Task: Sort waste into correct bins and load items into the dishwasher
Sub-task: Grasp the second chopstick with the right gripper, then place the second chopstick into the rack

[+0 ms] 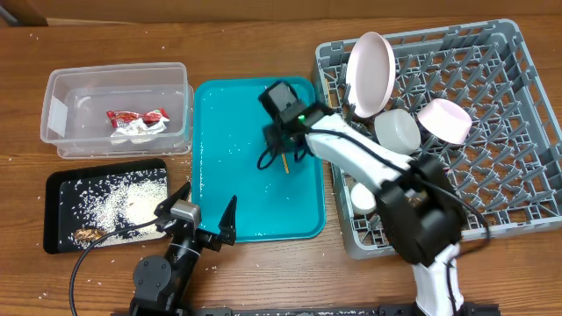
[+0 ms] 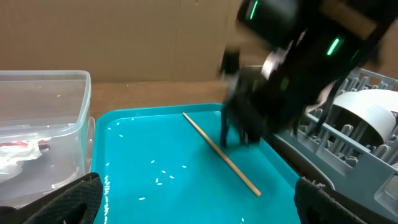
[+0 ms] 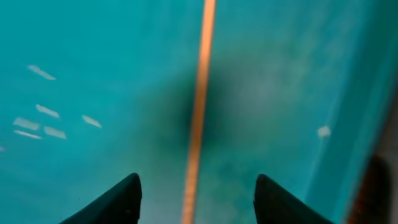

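Plate (image 1: pixel 371 70), bowl (image 1: pixel 397 130) and dish (image 1: pixel 443 118) sit in the rack (image 1: pixel 500 167); the wrapper (image 1: pixel 136 120) is binned. One chopstick (image 2: pixel 221 154) is left on the tray (image 1: pixel 219 175). The right pincer (image 3: pixel 196 186) hangs open astride it, and the left pincer (image 1: pixel 206 206) gapes empty.

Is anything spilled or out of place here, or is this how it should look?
Yes. Loose rice grains are scattered across the teal tray, and a few specks lie on the wooden table. One chopstick lies alone on that tray, not in the rack.

Teal tray (image 1: pixel 215 158) flecked white; tan chopstick (image 2: pixel 236 169); grey rack (image 1: pixel 518 175); wrapper (image 1: pixel 136 118) seemingly red-and-white.
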`<state>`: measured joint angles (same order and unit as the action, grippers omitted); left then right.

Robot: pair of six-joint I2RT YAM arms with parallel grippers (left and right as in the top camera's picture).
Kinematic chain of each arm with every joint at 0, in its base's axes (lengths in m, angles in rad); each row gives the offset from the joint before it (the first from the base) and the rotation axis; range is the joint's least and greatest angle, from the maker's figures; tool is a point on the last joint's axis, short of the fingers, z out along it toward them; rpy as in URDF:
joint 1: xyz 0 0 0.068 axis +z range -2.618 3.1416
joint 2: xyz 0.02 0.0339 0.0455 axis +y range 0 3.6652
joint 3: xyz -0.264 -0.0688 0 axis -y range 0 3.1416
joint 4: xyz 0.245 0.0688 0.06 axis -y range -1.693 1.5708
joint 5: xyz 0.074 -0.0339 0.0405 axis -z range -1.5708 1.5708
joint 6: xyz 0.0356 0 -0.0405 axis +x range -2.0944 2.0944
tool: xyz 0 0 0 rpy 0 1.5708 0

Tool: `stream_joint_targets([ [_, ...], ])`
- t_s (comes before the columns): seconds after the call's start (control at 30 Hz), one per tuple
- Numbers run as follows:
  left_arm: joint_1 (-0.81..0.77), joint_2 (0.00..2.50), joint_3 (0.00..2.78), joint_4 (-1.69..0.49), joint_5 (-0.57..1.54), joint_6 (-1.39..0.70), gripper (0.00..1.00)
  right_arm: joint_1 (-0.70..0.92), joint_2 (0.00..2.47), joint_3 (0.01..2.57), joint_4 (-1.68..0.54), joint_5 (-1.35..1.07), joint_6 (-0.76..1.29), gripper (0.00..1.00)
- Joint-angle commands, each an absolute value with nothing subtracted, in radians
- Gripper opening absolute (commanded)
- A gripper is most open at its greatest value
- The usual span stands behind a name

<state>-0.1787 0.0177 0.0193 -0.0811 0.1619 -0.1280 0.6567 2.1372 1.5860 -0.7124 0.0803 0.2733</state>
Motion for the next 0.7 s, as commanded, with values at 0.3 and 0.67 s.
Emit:
stream_joint_targets([
  [0.3, -0.176, 0.011, 0.013, -0.078, 0.173, -0.134, 1.00, 0.645, 2.040, 1.644, -0.867, 0.079, 0.308, 0.04],
  [0.67, -0.176, 0.011, 0.013, -0.078, 0.173, -0.134, 1.00, 0.438, 1.824, 1.621, -0.897, 0.118, 0.181, 0.04],
])
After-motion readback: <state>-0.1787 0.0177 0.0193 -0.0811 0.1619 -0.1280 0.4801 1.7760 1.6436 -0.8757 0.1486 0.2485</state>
